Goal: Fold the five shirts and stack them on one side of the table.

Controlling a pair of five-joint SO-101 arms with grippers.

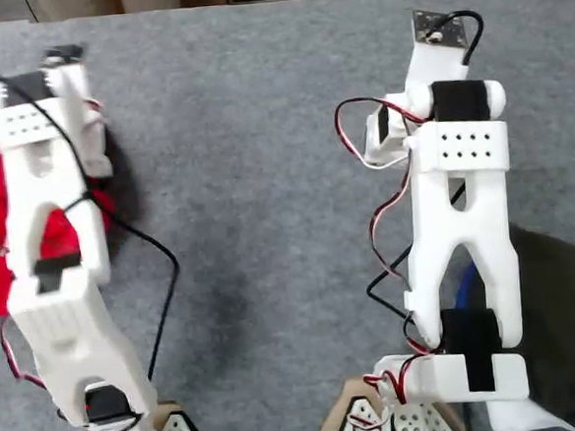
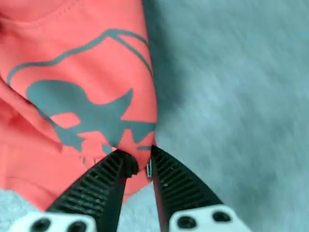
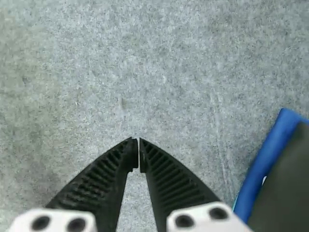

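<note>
Left end effector pinches bunched red shirt; right end effector closed, empty.

A red shirt of soft cloth carries a flat, matt grey print. The surface is rough, fuzzy grey felt. Left end effector and right end effector: matt black plastic, ridged inner faces.

Robotics bench (grey felt table)
</note>
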